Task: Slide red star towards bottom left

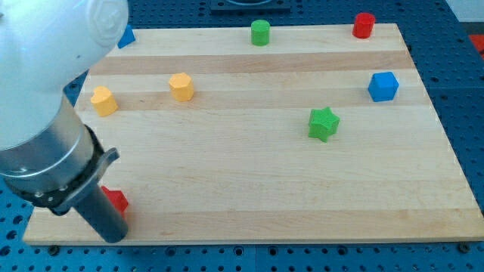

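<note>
The red star (116,200) lies near the board's bottom left corner, mostly hidden behind the rod, with only its right part showing. My tip (113,236) rests on the board just below and in front of the star, close to the bottom edge. The white and grey arm fills the view's left side above it.
Wooden board (249,189) on a blue pegboard table. Two yellow blocks (103,100) (181,87) at upper left, a blue block (126,36) partly behind the arm, a green cylinder (260,32) and a red cylinder (364,25) at the top edge, a blue cube (383,86) at right, a green star (324,123) right of centre.
</note>
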`<action>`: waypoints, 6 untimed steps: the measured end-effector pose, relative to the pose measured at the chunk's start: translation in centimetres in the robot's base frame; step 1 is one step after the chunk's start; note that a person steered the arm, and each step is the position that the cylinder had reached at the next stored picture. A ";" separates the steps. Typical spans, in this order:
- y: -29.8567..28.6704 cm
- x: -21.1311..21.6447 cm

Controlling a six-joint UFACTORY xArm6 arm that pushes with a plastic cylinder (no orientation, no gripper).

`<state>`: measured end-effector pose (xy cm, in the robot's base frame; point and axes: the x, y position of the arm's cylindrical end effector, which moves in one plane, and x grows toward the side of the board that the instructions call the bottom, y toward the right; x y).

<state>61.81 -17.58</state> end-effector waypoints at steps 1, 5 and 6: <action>1.3 0.0; 2.0 -3.2; -0.1 -3.5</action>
